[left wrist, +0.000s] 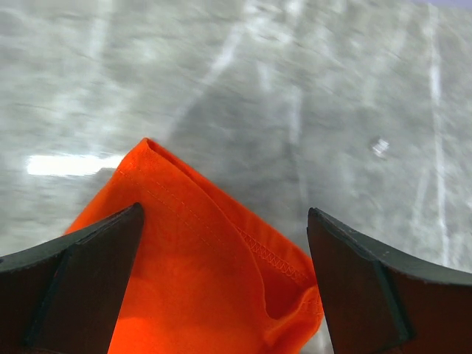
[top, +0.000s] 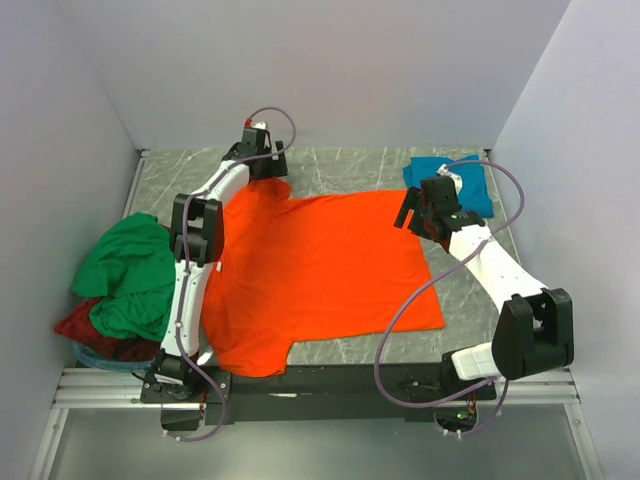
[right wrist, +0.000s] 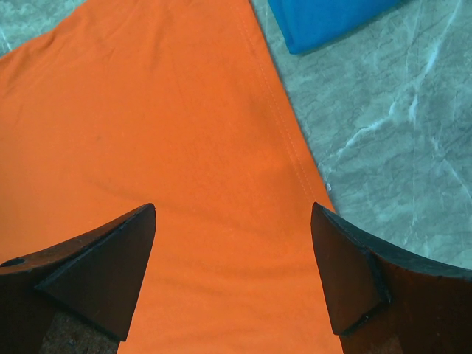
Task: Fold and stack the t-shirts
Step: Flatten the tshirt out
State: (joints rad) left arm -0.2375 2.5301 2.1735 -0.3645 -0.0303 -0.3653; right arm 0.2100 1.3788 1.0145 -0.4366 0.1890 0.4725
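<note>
The bright orange t-shirt (top: 320, 270) lies spread flat across the middle of the table. My left gripper (top: 267, 165) hangs open over its far left sleeve, and in the left wrist view the sleeve tip (left wrist: 214, 258) lies between the wide-apart fingers of the left gripper (left wrist: 225, 214). My right gripper (top: 409, 211) is open above the shirt's far right corner; the right wrist view shows this gripper (right wrist: 234, 210) over flat orange cloth (right wrist: 162, 133) beside the hem. A folded teal blue t-shirt (top: 450, 178) lies at the far right, its corner (right wrist: 324, 18) ahead of the right fingers. Green (top: 130, 275) and dark red (top: 95, 330) t-shirts are piled at the left.
The pile at the left rests over a blue rim (top: 88, 354) at the table's left edge. Grey walls close in the table on three sides. A metal rail (top: 330, 385) runs along the near edge, by the arm bases.
</note>
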